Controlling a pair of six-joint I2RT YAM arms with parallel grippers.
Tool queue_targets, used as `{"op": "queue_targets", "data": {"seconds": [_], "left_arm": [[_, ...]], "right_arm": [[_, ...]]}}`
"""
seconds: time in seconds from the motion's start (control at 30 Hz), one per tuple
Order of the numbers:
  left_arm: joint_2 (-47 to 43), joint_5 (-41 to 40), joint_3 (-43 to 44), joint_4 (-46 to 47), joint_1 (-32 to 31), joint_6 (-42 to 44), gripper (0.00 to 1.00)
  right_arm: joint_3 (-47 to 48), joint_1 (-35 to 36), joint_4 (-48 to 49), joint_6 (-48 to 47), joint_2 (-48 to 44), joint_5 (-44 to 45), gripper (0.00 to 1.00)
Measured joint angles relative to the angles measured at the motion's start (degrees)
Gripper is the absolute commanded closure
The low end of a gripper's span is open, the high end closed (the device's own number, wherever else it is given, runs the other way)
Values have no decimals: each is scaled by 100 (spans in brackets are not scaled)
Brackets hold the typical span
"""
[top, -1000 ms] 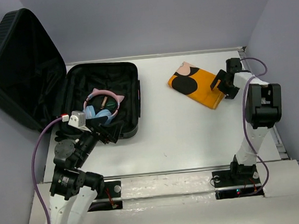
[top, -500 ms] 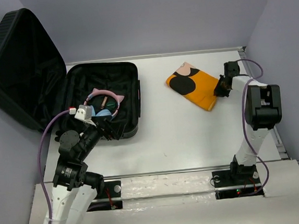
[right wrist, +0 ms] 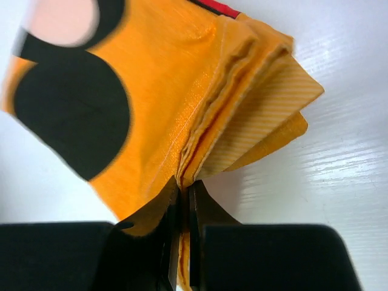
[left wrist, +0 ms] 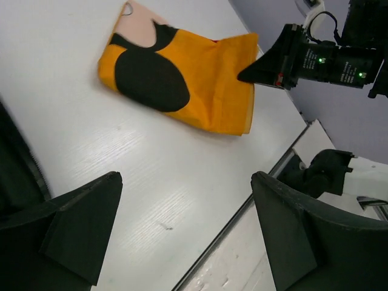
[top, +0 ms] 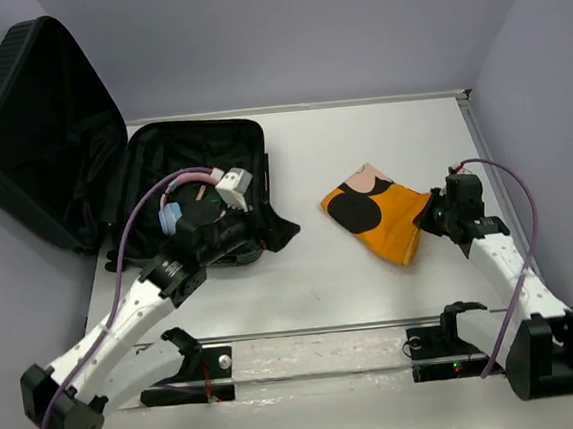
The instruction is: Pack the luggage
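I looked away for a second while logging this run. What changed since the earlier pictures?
The right claw closed on the edge of the orange cloth and pulled it back toward its own base. The left claw, open, swung from over the suitcase out toward the cloth. The suitcase stayed open, headphones still inside.

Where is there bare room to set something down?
The widest bare patch of table lies between the suitcase and the cloth. Also free: the strip behind the cloth and the strip before the rail. Crowded: the suitcase's near right corner, where the left gripper hovers, and the cloth's right edge, pinched by the right gripper.
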Motion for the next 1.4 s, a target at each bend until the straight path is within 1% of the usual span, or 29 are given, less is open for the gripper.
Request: {"op": "queue_targets", "data": {"seconds": [0.07, 0.1, 0.13, 0.17, 0.2, 0.27, 0.33, 0.37, 0.4, 0.53, 0.6, 0.63, 0.77, 0.8, 0.87, 0.9, 0.97, 1.0, 1.07, 1.1, 1.2, 1.33, 1.4], "left_arm": [[632, -422, 487, 13, -643, 20, 1], [1158, -719, 988, -28, -1034, 79, 1], [1565, -876, 1375, -17, -1252, 125, 1], [1766, -962, 1591, 63, -1351, 153, 1], [2343, -1123, 1978, 74, -1526, 227, 1], [3294, -1342, 2798, -140, -1613, 422, 1], [4522, -1585, 3943, -365, -1628, 660, 1], [4911, -1648, 4264, -369, -1628, 739, 1], [5556, -1766, 4872, -649, -1628, 881, 1], [7514, -2205, 6603, -1279, -1613, 1272, 1], [8299, -2365, 7333, -1641, -1600, 1414, 1], [8852, -2463, 7910, -1926, -1585, 1499, 1], [9980, -2490, 9049, -2413, -1502, 1639, 1], [10157, -2415, 9182, -2459, -1462, 1661, 1], [10214, -2253, 9224, -2422, -1388, 1696, 2], [10214, -2201, 9224, -2420, -1360, 1696, 4], [10218, -2006, 9219, -2393, -1320, 1709, 16], [10218, -1906, 9217, -2378, -1285, 1705, 32], [10218, -1777, 9158, -2256, -1252, 1681, 48], [10207, -1709, 9088, -2146, -1248, 1709, 67], [9960, -1338, 8441, -1513, -1241, 1639, 94], [9595, -883, 7646, -914, -1239, 1515, 94], [9274, -726, 7040, -599, -1239, 1429, 94]], "right_arm": [[-42, 0, -4, 0, -562, -76, 93], [-35, 0, 42, -4, -767, -111, 93], [-24, 0, 70, -11, -861, -125, 93], [-20, 0, 81, -22, -887, -129, 93], [-4, 0, 90, -31, -872, -140, 93], [-4, 0, 109, -55, -662, -173, 93], [-31, 0, 120, -70, -492, -221, 93], [-63, 0, 125, -72, -463, -247, 93], [-114, 0, 164, -70, -476, -273, 93], [-210, 0, 205, -72, -549, -385, 93], [-225, 0, 262, -72, -549, -459, 93], [-232, 0, 291, -72, -551, -485, 93], [-308, 0, 387, -70, -581, -610, 93], [-317, 0, 385, -70, -588, -627, 93], [-372, 0, 433, -70, -623, -669, 93], [-393, 0, 439, -68, -640, -678, 93], [-435, 0, 463, -68, -664, -708, 93], [-452, 0, 487, -68, -673, -710, 93], [-501, 0, 503, -63, -706, -713, 93], [-520, 0, 511, -59, -726, -713, 93], [-542, 0, 505, -46, -791, -713, 93], [-557, 0, 505, -22, -896, -717, 93], [-568, 0, 501, -17, -955, -721, 93]]}}
